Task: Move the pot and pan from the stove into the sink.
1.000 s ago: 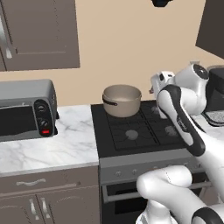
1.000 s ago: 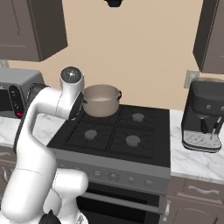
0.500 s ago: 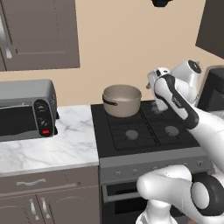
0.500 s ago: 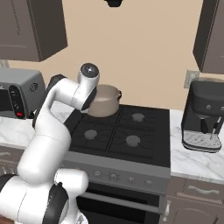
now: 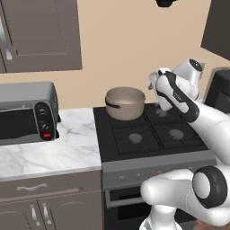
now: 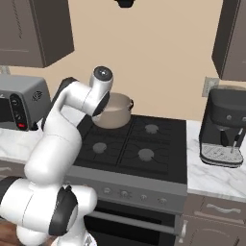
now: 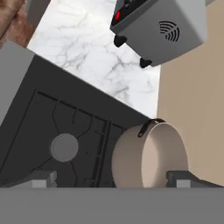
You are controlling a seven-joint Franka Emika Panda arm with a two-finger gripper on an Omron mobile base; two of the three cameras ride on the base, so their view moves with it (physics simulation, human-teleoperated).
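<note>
a: where is the pot (image 5: 125, 102) standing?
b: on the stove's (image 5: 152, 134) back left burner, near the toaster oven (image 5: 27, 111).
a: and the gripper (image 7: 112, 177)?
b: jaws wide apart, holding nothing, above the stove beside the pot.

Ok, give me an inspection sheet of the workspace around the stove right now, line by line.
Surface: black stove with four burners, set between marble counters.
Job's things: beige pot upright on the rear left burner; inside looks empty in the hand view. No pan or sink seen.
Clutter: grey toaster oven on the left counter; black coffee machine on the right counter.
Grippers: gripper open, holding nothing, above the stove beside the pot, not touching it.
Cables: nothing seen.
Surroundings: dark wall cabinets, beige wall, wall outlet above the coffee machine.
</note>
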